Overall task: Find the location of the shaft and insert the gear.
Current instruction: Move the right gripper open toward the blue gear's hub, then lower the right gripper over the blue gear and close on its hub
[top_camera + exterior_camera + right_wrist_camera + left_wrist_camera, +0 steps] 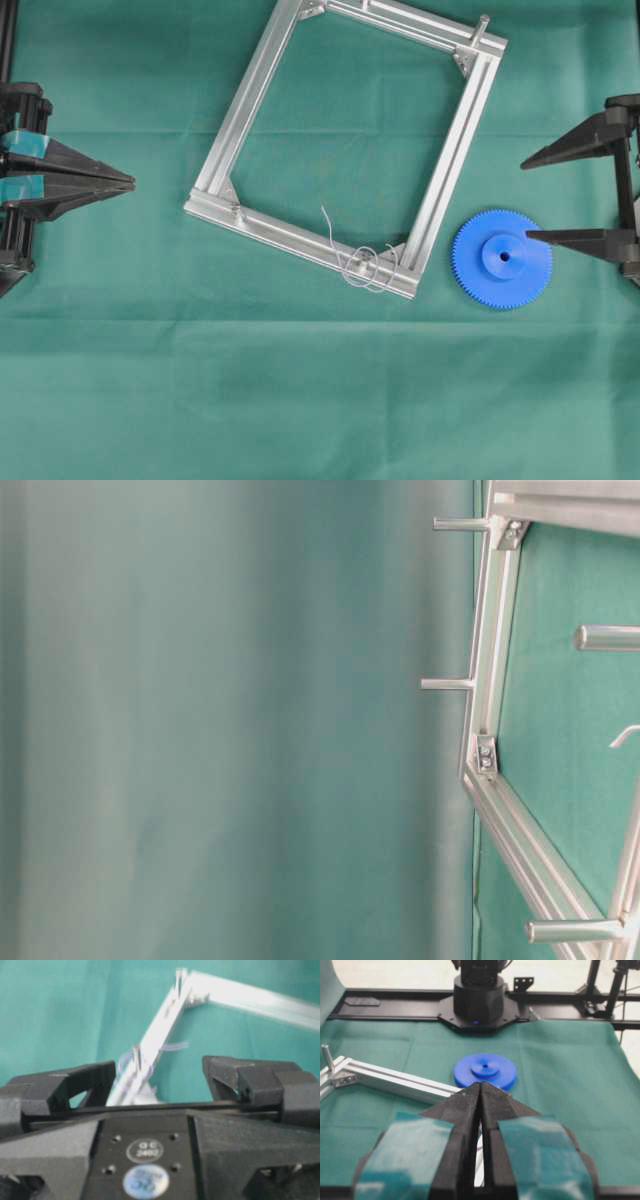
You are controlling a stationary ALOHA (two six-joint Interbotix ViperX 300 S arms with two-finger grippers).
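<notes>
Overhead view: my right gripper (534,198) has its jaws wide apart, empty, at the right edge of the table. One finger tip hangs over the right part of the gear (502,259), pointing at the hub; the other finger is farther back, well clear of it. The gear lies flat on the cloth (300,400), hub up, just right of the frame (455,165), beside its near-right corner.

My left gripper (125,184) is pressed together, holding nothing, parked at the left edge, well apart from the frame.

The shaft (366,257) sits on the frame's near rail close to that near-right corner, a small grey dot with pale wire (350,262) looped round it. It is left of the gear, near it, with the frame's right rail between them.

Step, as I judge it: the very start, the pick of the gear not yet made. Nothing is inserted.

Next move, I reckon: bring the right gripper lower and centre it so the jaws straddle the hub or rim, then close. After that, lift and carry left to the shaft, centre hole over the pin. The wire loop could snag.

Right wrist view: the shaft (136,1055) shows blurred ahead between my spread fingers; the gear is not visible there.
</notes>
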